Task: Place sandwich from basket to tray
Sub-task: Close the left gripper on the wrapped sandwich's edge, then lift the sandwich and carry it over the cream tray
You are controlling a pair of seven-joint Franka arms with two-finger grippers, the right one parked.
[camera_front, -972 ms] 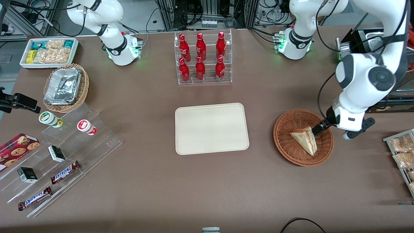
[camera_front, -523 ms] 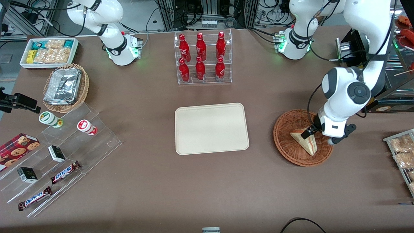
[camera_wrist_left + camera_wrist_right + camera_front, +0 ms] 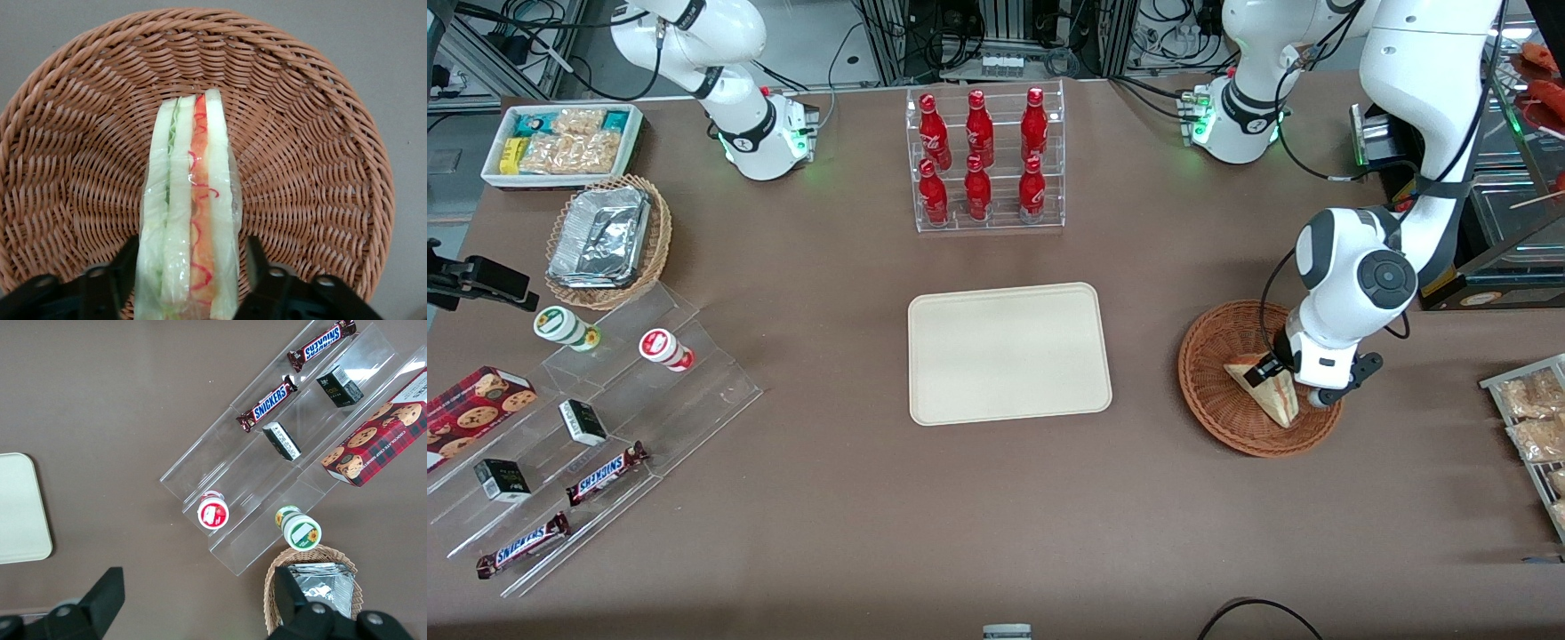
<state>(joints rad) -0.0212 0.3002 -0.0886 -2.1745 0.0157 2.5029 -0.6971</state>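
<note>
The round, shallow, reddish-brown woven wicker basket (image 3: 1259,378) is taken as the landmark; it is seen on the brown table (image 3: 996,516) toward the working arm's end. Inside the basket, the small triangular sandwich (image 3: 1267,388) of pale white bread, wrapped in clear film, is stood on edge, with its red-orange and green filling layers (image 3: 199,207) shown along the upturned edge in the left wrist view. The black two-finger gripper (image 3: 1268,370) of the white left arm is lowered into the basket and is placed astride the sandwich at its wide end, the end farther from the front camera. In the left wrist view, one black finger (image 3: 127,263) is seen against one bread face and the other against the opposite face, so the jaws are held only about as wide as the wedge is thick; whether the sandwich is already squeezed or merely bracketed cannot be told for certain, though both fingers appear to be touching the film. The sandwich is rested on the woven floor of the basket. The flat cream-beige rectangular tray (image 3: 1009,353) with rounded corners and a low raised rim is laid well apart from the basket, toward the parked arm's end, about as near to the front camera as the basket.
</note>
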